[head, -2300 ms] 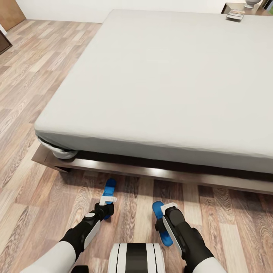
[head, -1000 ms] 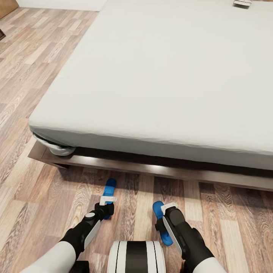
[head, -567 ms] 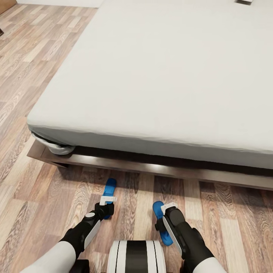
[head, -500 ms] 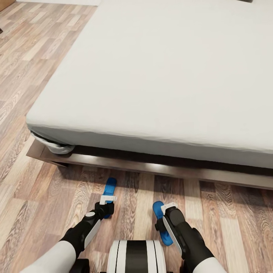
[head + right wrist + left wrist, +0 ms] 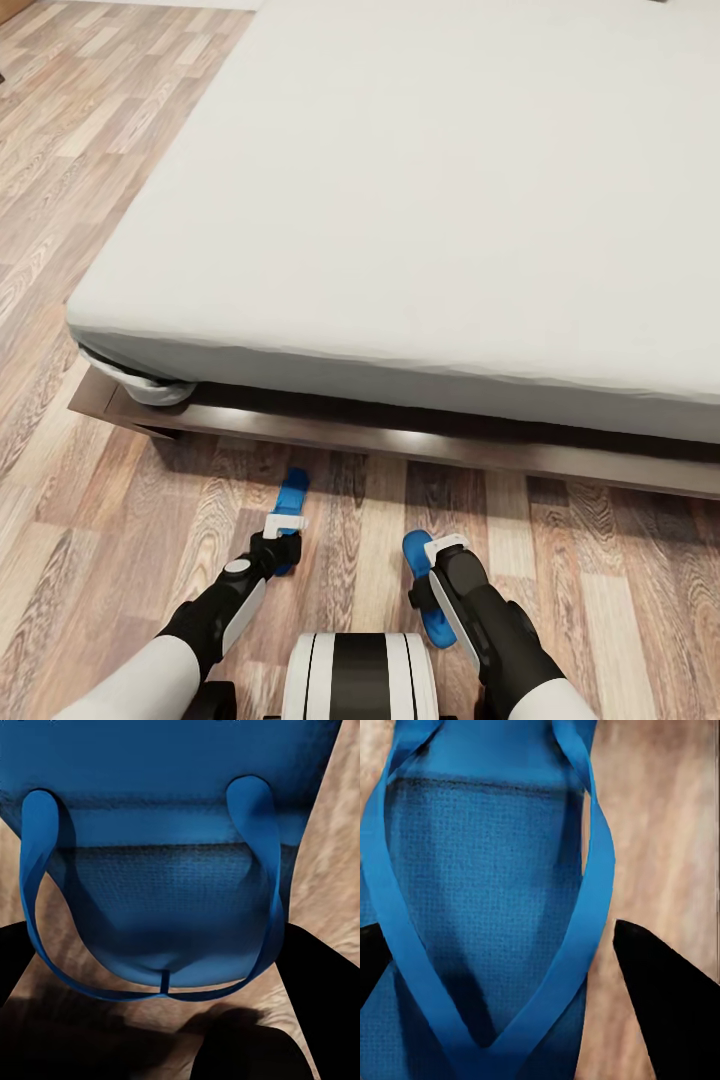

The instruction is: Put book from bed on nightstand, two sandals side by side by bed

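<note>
risk: left gripper (image 5: 284, 527) and right gripper (image 5: 441, 548), both spread around sandals (image 5: 290, 497) (image 5: 420, 560), grip unconfirmed; sandals apart, could slip from shallow strap pinch.

My head camera has tilted down a little over these last seconds: the bed (image 5: 400, 200) has slid up in the view, and the book and the nightstand that sat at its far right corner have passed out over the top edge, with only a dark sliver left there. The door at the far left has gone the same way.
</note>
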### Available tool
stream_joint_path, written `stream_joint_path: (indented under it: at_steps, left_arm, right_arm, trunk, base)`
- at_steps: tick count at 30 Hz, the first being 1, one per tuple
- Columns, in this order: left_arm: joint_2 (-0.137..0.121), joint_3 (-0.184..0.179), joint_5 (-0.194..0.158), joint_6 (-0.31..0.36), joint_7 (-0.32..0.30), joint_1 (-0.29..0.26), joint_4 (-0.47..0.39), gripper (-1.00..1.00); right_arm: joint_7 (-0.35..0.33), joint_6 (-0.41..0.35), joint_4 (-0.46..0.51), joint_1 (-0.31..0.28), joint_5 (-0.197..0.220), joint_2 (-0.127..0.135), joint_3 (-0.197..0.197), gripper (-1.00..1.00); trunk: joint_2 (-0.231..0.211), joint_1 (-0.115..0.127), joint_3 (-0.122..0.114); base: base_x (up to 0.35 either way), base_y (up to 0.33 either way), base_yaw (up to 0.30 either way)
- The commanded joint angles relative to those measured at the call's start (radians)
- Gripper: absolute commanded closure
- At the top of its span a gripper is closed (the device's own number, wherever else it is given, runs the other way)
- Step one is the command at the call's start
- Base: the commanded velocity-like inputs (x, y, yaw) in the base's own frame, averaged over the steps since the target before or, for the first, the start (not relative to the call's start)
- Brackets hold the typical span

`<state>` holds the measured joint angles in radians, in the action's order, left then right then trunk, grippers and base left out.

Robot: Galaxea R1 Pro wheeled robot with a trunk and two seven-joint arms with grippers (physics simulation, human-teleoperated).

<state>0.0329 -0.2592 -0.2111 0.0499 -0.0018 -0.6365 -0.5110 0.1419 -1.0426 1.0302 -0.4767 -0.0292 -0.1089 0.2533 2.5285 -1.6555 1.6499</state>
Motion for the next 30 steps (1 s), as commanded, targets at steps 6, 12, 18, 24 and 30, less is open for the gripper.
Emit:
stream_joint_path:
  at_steps: [6,12,18,24,30]
  left_arm:
    - [-0.001,-0.003,-0.008,-0.019,-0.001,0.000,-0.027,-1.00]
    - [-0.001,-0.003,-0.008,-0.023,-0.001,0.000,-0.030,-1.00]
    - [-0.001,-0.003,-0.008,-0.024,-0.001,0.000,-0.032,-1.00]
    - [-0.001,-0.003,-0.007,-0.022,-0.001,0.000,-0.032,-1.00]
    - [-0.001,-0.003,-0.007,-0.018,-0.001,0.000,-0.032,-1.00]
  right_arm:
    - [0.002,-0.005,0.001,0.000,-0.001,0.000,0.001,1.00]
    - [0.002,-0.005,0.001,0.000,-0.001,0.000,0.001,1.00]
    - [0.002,-0.005,0.001,0.000,-0.001,0.000,0.001,1.00]
    - [0.002,-0.005,0.001,0.000,-0.001,0.000,0.001,1.00]
    - [0.002,-0.005,0.001,0.000,-0.001,0.000,0.001,1.00]
  trunk:
    - [0.000,0.000,0.001]
    - [0.000,0.000,0.001]
    - [0.000,0.000,0.001]
    - [0.000,0.000,0.001]
    - [0.000,0.000,0.001]
  base:
    - [0.000,0.000,0.000]
    - [0.000,0.000,0.000]
    - [0.000,0.000,0.000]
    - [0.000,0.000,0.000]
    - [0.000,0.000,0.000]
